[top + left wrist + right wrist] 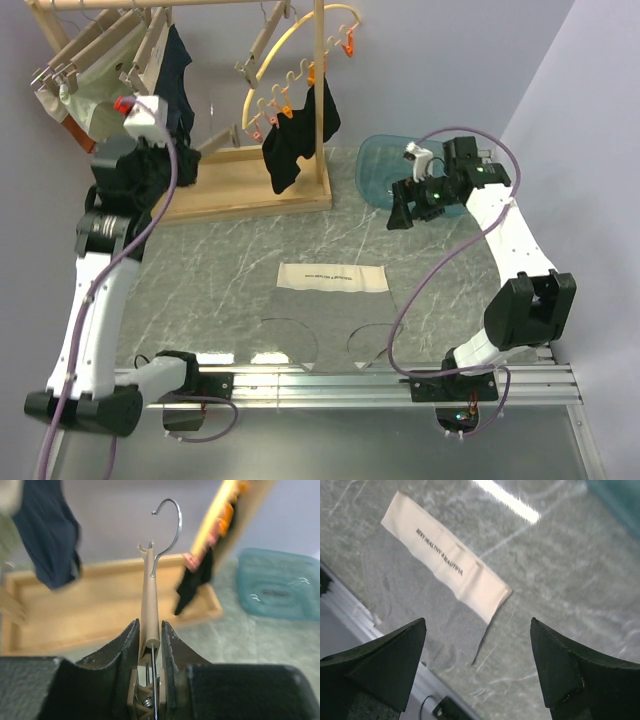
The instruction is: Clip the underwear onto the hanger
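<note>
Along the near edge of the table (230, 250), both arm bases are being carried on a metal rail (350, 385). Just beyond the rail, the underwear (332, 277) is being supported flat on the marble-patterned surface near the middle of the table. It is spread out, with a grey body and a pale waistband that has a line of dark print along it. It is not being touched by either arm.

The right gripper (477, 622) is being held above the table, to the right of and beyond the underwear. Its jaws are being held wide apart with nothing between them. In the right wrist view, the underwear is being framed diagonally ahead of the two dark fingertips.

Farther back on the left, the hanger (149, 605) is being clamped by the left gripper (149, 630). The jaws are being pressed against both sides of the wooden bar, which is being seen lengthwise. The wire hook (170, 530) is being pointed away from the wrist. A clip spring is being shown between the jaws, below the bar.

At the far side, a yellow curved hanger (275, 50), navy briefs (180, 65) and a black garment (295, 135) are being carried by a wooden rack (250, 195). A teal bin (378, 170) is being seen on the table just right of the rack's base.
</note>
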